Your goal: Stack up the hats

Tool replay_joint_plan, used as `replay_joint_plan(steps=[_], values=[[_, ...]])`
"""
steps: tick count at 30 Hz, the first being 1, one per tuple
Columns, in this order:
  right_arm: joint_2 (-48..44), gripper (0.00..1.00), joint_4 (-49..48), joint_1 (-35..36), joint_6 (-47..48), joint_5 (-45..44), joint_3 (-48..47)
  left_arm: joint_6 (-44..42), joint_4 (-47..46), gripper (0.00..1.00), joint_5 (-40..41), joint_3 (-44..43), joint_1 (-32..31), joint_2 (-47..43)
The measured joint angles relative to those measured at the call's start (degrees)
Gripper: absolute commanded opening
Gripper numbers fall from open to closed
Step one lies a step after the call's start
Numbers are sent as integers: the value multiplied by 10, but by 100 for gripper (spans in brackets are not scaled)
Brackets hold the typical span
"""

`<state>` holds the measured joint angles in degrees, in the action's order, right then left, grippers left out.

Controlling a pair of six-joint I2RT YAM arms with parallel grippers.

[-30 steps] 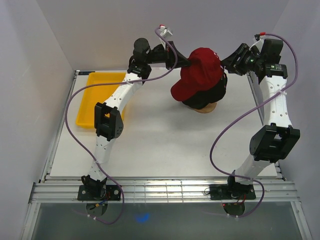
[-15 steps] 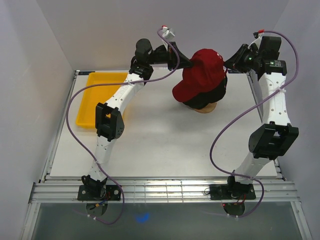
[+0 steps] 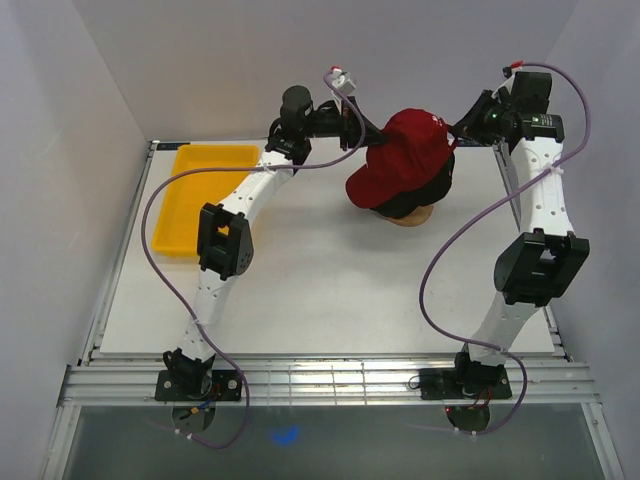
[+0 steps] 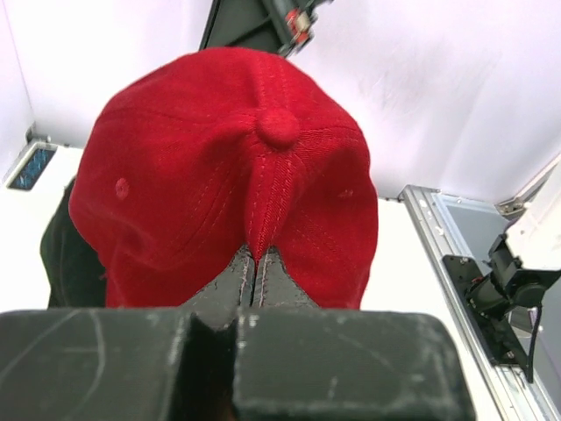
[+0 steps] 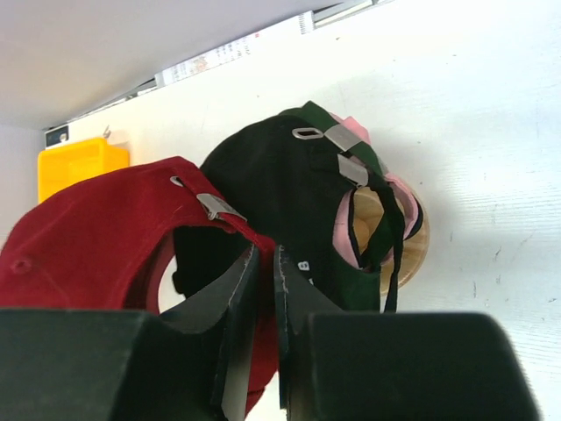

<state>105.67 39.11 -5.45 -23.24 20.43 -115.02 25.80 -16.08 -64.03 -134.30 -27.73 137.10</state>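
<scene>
The red cap [image 3: 405, 158] hangs at the far side of the table [image 3: 330, 290], right of the middle, held from two sides. The left hand [image 4: 254, 256] has its fingers pressed together on a fold of cloth near the top of the crown, just below the button on top. In its wrist view the two fingers meet with only red fabric between them. The right hand [image 5: 266, 253] reaches in from the opposite side. It is narrowed onto the red cap's back band, next to the metal buckle of the strap, with the fingers nearly touching around the cloth.

From above, the red cap sits tilted with its brim pointing toward the near left, and it covers most of the black cap [image 5: 263, 175] below it. The black cap has a dark green strap and metal clasps at its back. It lies over the pink cap [image 5: 344, 230], of which only a thin edge shows at the rear opening. Both rest on the wooden stand [image 5: 414, 241], whose round pale base stands on the table under them. Whether the red cap touches the black cap cannot be told; the right wrist view shows them overlapping closely.

The yellow tray [image 3: 215, 150] lies at the far left of the table, well apart from the caps.
</scene>
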Motion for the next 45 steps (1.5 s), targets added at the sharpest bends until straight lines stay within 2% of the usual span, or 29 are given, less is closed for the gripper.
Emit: replay_joint_plan(steps=[14,31,35,36,39,43,45], values=[[9,16,-2,27,14,-54,5,-117,94,0,40,-4,-3,23],[18,15,0,27,15,-92,9,-194,111,0,114,27,-25,11],[18,14,0,26,17,-100,17,-194,106,11,123,43,-27,7],[18,14,-1,26,18,-100,20,-194,104,20,127,55,-28,3],[20,14,0,24,19,-102,24,-191,96,35,143,95,-29,-7],[27,14,0,23,20,-102,24,-182,91,46,167,144,-29,-20],[31,14,-1,22,21,-102,24,-178,88,48,179,162,-29,-31]])
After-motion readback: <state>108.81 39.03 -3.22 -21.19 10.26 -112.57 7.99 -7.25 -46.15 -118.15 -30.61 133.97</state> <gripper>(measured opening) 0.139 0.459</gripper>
